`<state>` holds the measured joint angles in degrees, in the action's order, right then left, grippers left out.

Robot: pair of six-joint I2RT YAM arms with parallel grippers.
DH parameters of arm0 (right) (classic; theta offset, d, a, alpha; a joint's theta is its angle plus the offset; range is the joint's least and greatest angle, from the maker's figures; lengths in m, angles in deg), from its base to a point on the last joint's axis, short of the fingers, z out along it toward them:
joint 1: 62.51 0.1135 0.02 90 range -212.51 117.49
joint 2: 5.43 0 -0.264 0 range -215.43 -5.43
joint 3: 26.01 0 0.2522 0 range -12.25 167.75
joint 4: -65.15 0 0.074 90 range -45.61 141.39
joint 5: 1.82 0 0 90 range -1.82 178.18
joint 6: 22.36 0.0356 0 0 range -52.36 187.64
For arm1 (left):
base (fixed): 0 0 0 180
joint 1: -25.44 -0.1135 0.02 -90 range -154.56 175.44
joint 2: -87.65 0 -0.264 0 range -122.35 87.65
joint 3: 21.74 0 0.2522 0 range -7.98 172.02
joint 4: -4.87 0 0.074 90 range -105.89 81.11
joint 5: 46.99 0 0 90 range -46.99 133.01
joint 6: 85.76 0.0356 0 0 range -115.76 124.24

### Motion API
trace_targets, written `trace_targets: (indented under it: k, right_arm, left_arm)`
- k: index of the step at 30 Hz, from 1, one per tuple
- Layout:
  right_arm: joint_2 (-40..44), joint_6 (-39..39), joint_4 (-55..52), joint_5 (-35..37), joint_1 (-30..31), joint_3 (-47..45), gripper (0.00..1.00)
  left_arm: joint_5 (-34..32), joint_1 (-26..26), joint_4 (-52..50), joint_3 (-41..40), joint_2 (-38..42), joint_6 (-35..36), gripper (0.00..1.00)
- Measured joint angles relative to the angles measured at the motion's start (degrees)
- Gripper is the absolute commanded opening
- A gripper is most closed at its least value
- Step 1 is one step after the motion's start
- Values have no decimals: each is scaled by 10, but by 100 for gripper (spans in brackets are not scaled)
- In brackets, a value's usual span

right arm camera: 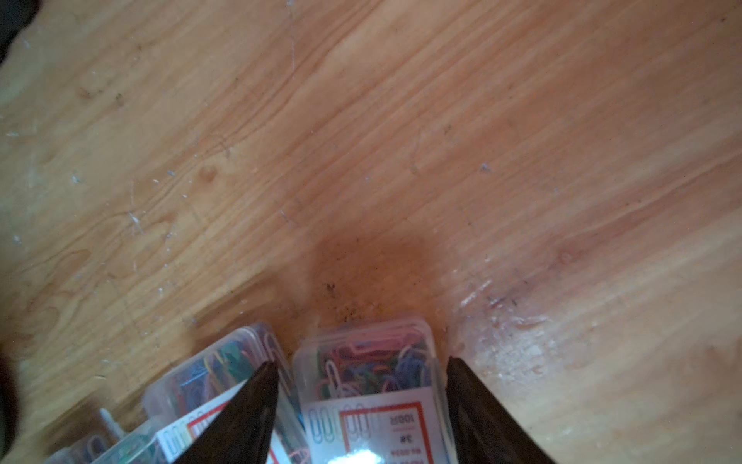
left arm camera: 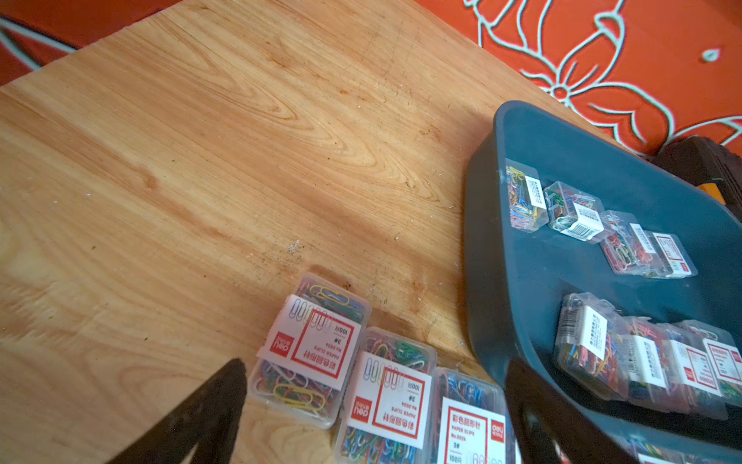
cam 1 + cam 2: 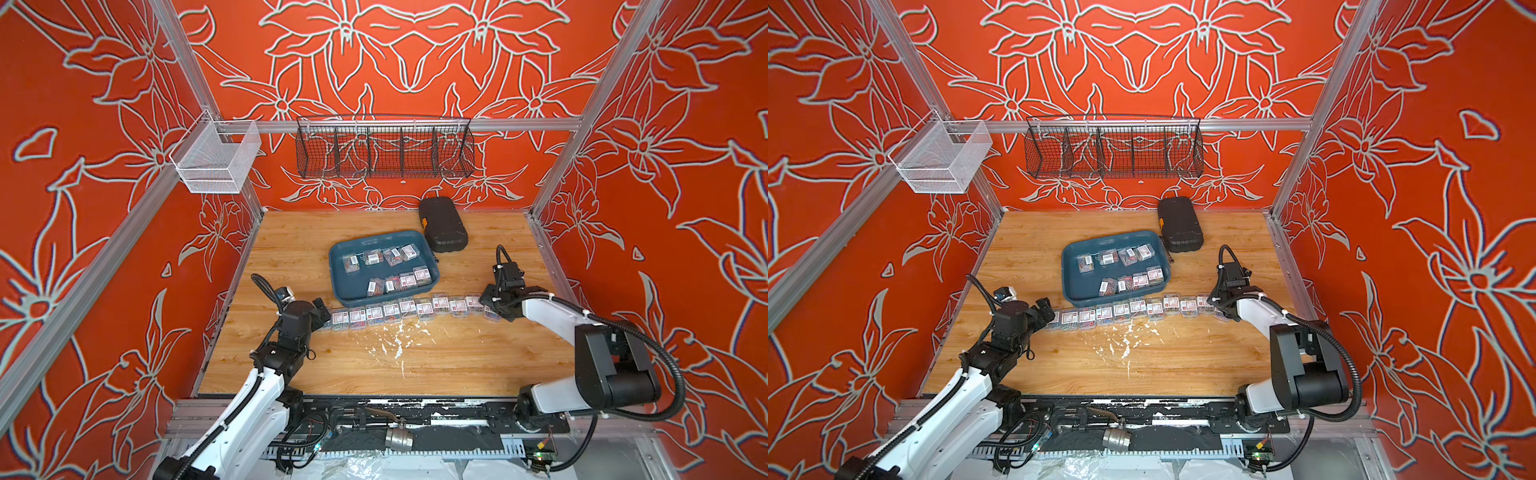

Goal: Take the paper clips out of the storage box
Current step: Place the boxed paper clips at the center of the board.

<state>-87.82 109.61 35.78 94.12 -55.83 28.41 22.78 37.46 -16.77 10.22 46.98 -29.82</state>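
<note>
**A:** Where did the boxes of paper clips (image 3: 422,275) lie?

**B:** Some lay in two short rows inside the blue tray (image 3: 345,282), mid-surface (image 3: 291,249) in both top views. The rest formed a line (image 3: 407,307) on the wood at the tray's 6 o'clock, just beside its near wall.

**A:** And the arms?

**B:** The left arm (image 3: 291,320) was at the line's 9 o'clock end and the right arm (image 3: 548,311) at its 3 o'clock end. From above, the right jaws were hidden under the wrist.

**A:** What showed them, then?

**B:** The right wrist view. The right jaws stood parted astride the end box (image 1: 373,361), which sat on the wood. A thin gap showed on one side, so they were not pinching it.

**A:** The left jaws?

**B:** Spread wide and empty, above the line's first boxes in the left wrist view. That view also made the red-and-white labels readable, "PAPER CLIPS". Several boxes in the tray lay barcode-side up there, a detail too small to see from above.

**A:** Anything else?

**B:** A black case (image 3: 442,224) lay at the tray's 1 o'clock, whole from above. The left wrist view caught only a corner of it.
</note>
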Motion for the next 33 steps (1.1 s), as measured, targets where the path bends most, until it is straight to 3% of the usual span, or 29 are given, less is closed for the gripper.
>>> trace_targets:
  k: [11, 15, 24, 29, 33]
  right_arm:
    - [-26, 5, 18, -5, -3, 19, 58]
    - [-24, 5, 15, -2, -3, 20, 63]
    - [97, -18, -22, 27, 3, 20, 73]
    - [144, -48, -16, 43, 73, 24, 72]
    - [135, -80, -2, 51, 151, 56, 64]
  left_arm:
    - [0, 0, 0, 0, -2, 0, 97]
    - [0, 0, 0, 0, -3, 0, 97]
    - [4, 0, 0, 0, -3, 0, 97]
    - [4, 0, 0, 0, -3, 0, 97]
    - [4, 0, 0, 0, -4, 0, 97]
